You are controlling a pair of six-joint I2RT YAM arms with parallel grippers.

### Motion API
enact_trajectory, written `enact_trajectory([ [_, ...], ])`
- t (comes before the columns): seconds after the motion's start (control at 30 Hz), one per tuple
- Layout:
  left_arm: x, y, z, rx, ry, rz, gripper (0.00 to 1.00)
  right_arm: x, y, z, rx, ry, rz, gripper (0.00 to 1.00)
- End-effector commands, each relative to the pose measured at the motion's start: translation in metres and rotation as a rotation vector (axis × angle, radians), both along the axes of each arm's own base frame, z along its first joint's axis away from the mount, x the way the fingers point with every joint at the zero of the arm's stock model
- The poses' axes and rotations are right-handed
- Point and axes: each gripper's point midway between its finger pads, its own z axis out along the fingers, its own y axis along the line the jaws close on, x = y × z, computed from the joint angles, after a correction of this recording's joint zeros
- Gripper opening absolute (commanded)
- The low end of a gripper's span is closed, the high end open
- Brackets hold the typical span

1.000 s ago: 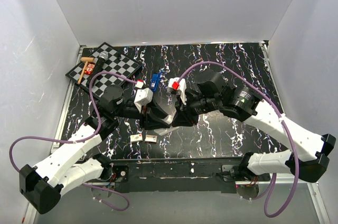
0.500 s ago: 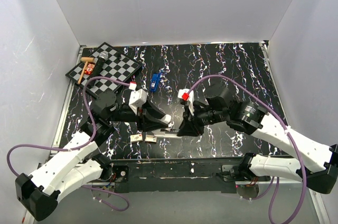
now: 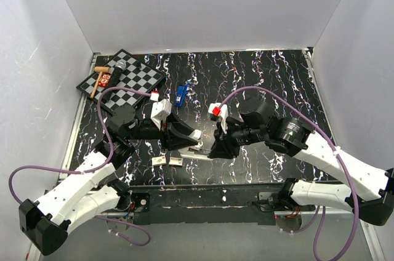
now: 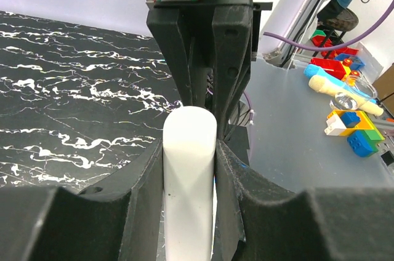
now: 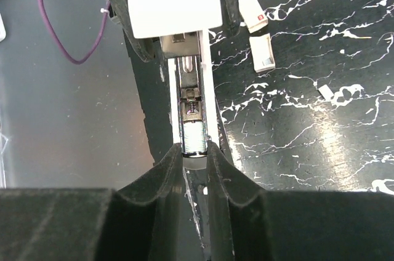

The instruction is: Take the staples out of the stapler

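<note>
lying just nearer than the stapler (image 5: 192,98), two small tan-white blocks (image 3: 175,161) sit on the table. left gripper (image 4: 189,168) is clamped tight on the stapler's white arm; right gripper (image 5: 192,156) is closed on the end of its opened metal channel. beyond the stapler: a blue object (image 3: 180,95), then a chessboard (image 3: 126,76) far left.

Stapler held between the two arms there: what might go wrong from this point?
1. The stapler is clamped at its white end by the left gripper and pinched at its narrow metal channel by the right gripper. Uneven pulling could bend the channel or let it slip out.
2. Whatever falls out would likely be hard to spot on the black-and-white veined table, near the small blocks.
</note>
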Motion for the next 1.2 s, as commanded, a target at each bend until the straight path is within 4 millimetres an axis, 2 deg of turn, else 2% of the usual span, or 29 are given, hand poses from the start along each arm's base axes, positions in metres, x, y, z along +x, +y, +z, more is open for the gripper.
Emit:
enact_trajectory([
  [0.0,0.013,0.0,0.03,-0.066,-0.093,0.068,0.0,0.009,0.003,0.034,0.067,-0.05,-0.05,0.29],
  [0.1,0.016,-0.001,0.025,-0.051,-0.08,0.073,0.0,0.011,0.0,0.042,0.082,-0.075,-0.067,0.38],
  [0.17,0.018,-0.002,0.021,-0.043,-0.07,0.077,0.0,0.011,-0.003,0.047,0.086,-0.09,-0.075,0.41],
  [0.43,0.035,-0.005,0.019,-0.027,-0.04,0.152,0.0,0.017,-0.017,0.073,0.113,-0.171,-0.121,0.48],
  [0.6,0.046,-0.007,0.019,-0.025,-0.015,0.199,0.0,0.031,-0.019,0.085,0.12,-0.219,-0.188,0.48],
  [0.67,0.05,-0.008,0.02,-0.025,-0.003,0.212,0.0,0.042,-0.018,0.087,0.113,-0.238,-0.245,0.44],
  [0.77,0.055,-0.013,0.019,-0.018,0.022,0.219,0.0,0.059,-0.014,0.084,0.098,-0.264,-0.309,0.31],
  [0.93,0.065,-0.02,0.018,-0.021,0.046,0.243,0.0,0.09,-0.004,0.073,0.072,-0.306,-0.422,0.01],
  [1.17,0.083,-0.02,0.018,-0.043,0.089,0.338,0.0,0.121,0.003,0.048,0.036,-0.356,-0.523,0.01],
])
